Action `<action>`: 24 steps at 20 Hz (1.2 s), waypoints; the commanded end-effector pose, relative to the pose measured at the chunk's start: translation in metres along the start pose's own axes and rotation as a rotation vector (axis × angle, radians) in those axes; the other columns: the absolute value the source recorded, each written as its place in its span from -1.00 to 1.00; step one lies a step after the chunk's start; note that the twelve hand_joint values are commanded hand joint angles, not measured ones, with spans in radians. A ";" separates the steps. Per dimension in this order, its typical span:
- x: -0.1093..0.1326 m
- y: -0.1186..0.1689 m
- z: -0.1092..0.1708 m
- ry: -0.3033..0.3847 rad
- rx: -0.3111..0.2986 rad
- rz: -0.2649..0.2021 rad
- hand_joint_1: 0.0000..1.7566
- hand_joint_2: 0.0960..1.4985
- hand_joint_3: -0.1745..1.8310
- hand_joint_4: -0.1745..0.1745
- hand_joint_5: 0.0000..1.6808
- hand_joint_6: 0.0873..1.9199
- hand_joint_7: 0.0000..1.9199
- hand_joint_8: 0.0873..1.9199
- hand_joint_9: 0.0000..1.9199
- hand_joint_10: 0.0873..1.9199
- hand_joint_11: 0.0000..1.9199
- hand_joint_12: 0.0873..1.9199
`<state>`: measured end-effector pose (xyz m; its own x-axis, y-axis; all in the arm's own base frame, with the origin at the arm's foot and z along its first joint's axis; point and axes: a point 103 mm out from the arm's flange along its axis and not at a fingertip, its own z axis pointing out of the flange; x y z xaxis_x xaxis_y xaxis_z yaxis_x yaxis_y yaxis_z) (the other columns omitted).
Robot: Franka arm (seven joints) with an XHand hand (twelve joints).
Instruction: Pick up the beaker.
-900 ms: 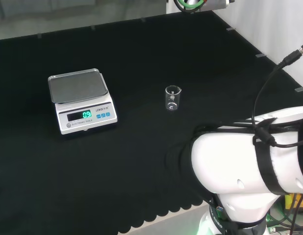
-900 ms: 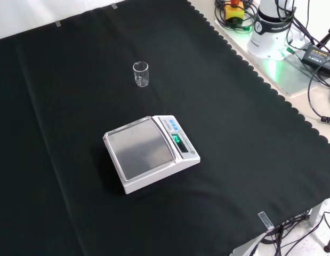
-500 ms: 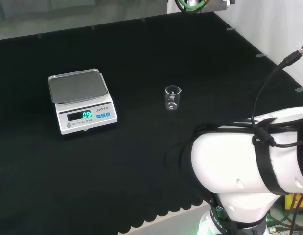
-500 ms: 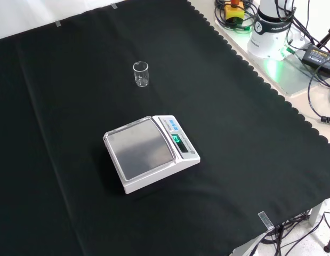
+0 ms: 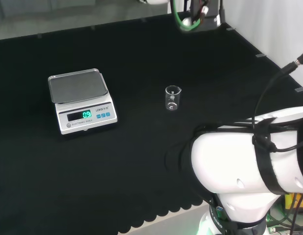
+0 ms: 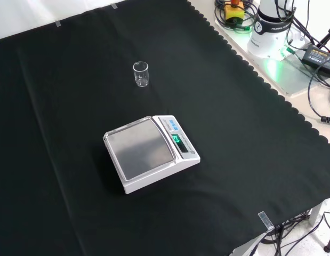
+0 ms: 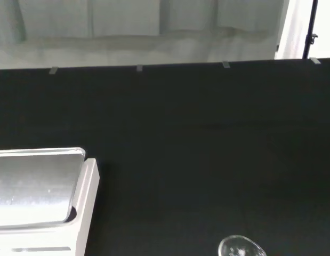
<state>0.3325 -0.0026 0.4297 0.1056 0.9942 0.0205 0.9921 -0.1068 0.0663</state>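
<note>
Head view: we see the tabletop (image 5: 141,49) under black cloth, the arm (image 5: 249,171) at lower right, the scale (image 5: 81,100) at left, and the beaker (image 5: 173,98) upright and apart from the scale, near the middle. Since a moment ago a dark, cabled part of the rig has come lower at the top edge, above and beyond the beaker; scale and beaker have not moved. We judge the approach has begun and the grasp is not yet made. The hand is not holding the beaker; we cannot tell whether it is open or closed.
</note>
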 end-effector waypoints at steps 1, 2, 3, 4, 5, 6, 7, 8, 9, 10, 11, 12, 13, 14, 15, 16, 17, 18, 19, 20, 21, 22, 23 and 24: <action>0.010 0.020 0.061 0.015 -0.056 0.047 -1.00 0.16 -0.44 0.05 -1.00 -1.00 -1.00 -0.60 -1.00 -0.33 -1.00 0.49; 0.009 0.023 0.069 0.015 -0.057 0.059 -1.00 0.16 -0.45 0.05 -1.00 -1.00 -1.00 -0.59 -1.00 -0.33 -1.00 0.49; 0.006 0.026 0.077 0.023 -0.059 0.070 -1.00 0.17 -0.46 0.04 -0.99 -1.00 -1.00 -0.58 -1.00 -0.32 -1.00 0.49; 0.002 0.028 0.084 0.041 -0.067 0.051 -1.00 0.17 -0.46 0.04 -0.99 -1.00 -1.00 -0.57 -1.00 -0.32 -1.00 0.49; -0.002 0.029 0.091 0.050 -0.067 0.053 -1.00 0.17 -0.47 0.04 -0.98 -1.00 -1.00 -0.56 -1.00 -0.30 -1.00 0.49; -0.005 0.030 0.099 0.063 -0.072 0.050 -1.00 0.18 -0.48 0.03 -0.98 -1.00 -1.00 -0.54 -1.00 -0.29 -1.00 0.49; -0.011 0.030 0.107 0.075 -0.076 0.052 -1.00 0.18 -0.48 0.03 -0.97 -1.00 -1.00 -0.53 -1.00 -0.28 -1.00 0.50; -0.015 0.032 0.115 0.079 -0.072 0.059 -1.00 0.19 -0.49 0.02 -0.97 -1.00 -1.00 -0.51 -1.00 -0.27 -1.00 0.50; -0.017 0.033 0.124 0.073 -0.059 0.066 -1.00 0.19 -0.49 0.01 -0.96 -1.00 -1.00 -0.50 -1.00 -0.25 -1.00 0.50; -0.025 0.035 0.132 0.086 -0.046 0.096 -0.99 0.19 -0.50 0.01 -0.95 -1.00 -1.00 -0.48 -1.00 -0.24 -1.00 0.51; -0.028 0.037 0.139 0.084 -0.032 0.106 -0.99 0.20 -0.50 0.01 -0.95 -1.00 -1.00 -0.48 -1.00 -0.23 -1.00 0.51; -0.030 0.038 0.147 0.081 -0.017 0.110 -0.99 0.20 -0.51 0.00 -0.95 -1.00 -1.00 -0.47 -1.00 -0.22 -1.00 0.51; -0.031 0.041 0.155 0.076 -0.001 0.113 -0.99 0.20 -0.51 0.00 -0.95 -1.00 -1.00 -0.46 -1.00 -0.21 -1.00 0.52; -0.032 0.042 0.162 0.072 0.014 0.115 -0.99 0.20 -0.51 0.00 -0.94 -1.00 -1.00 -0.46 -1.00 -0.21 -1.00 0.52; -0.032 0.044 0.169 0.074 0.026 0.118 -0.99 0.20 -0.51 0.00 -0.94 -1.00 -1.00 -0.46 -1.00 -0.21 -1.00 0.52; -0.032 0.045 0.176 0.079 0.037 0.118 -0.99 0.20 -0.51 0.00 -0.94 -1.00 -1.00 -0.46 -1.00 -0.21 -1.00 0.52; -0.031 0.047 0.182 0.080 0.048 0.119 -0.99 0.20 -0.51 0.00 -0.94 -1.00 -1.00 -0.46 -1.00 -0.21 -1.00 0.52; -0.029 0.048 0.188 0.080 0.057 0.119 -0.99 0.20 -0.51 0.00 -0.94 -1.00 -1.00 -0.46 -1.00 -0.21 -1.00 0.52; -0.027 0.049 0.193 0.081 0.065 0.118 -0.99 0.20 -0.51 0.00 -0.94 -1.00 -1.00 -0.45 -1.00 -0.21 -1.00 0.52; -0.025 0.050 0.198 0.083 0.074 0.108 -0.99 0.20 -0.51 0.00 -0.94 -1.00 -1.00 -0.45 -1.00 -0.21 -1.00 0.52; -0.024 0.050 0.204 0.088 0.081 0.100 -0.99 0.20 -0.51 -0.01 -0.94 -1.00 -1.00 -0.45 -1.00 -0.20 -1.00 0.52; -0.024 0.051 0.209 0.092 0.091 0.101 -0.99 0.21 -0.51 -0.01 -0.94 -1.00 -1.00 -0.45 -1.00 -0.20 -1.00 0.52; -0.025 0.051 0.213 0.092 0.102 0.106 -0.99 0.21 -0.51 -0.01 -0.94 -1.00 -1.00 -0.45 -1.00 -0.20 -1.00 0.52; -0.024 0.052 0.218 0.093 0.113 0.111 -0.98 0.21 -0.51 -0.01 -0.94 -1.00 -1.00 -0.45 -1.00 -0.20 -1.00 0.52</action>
<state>0.3832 -0.0267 0.2446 0.2002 0.9752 0.0940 0.9797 -0.1993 -0.0198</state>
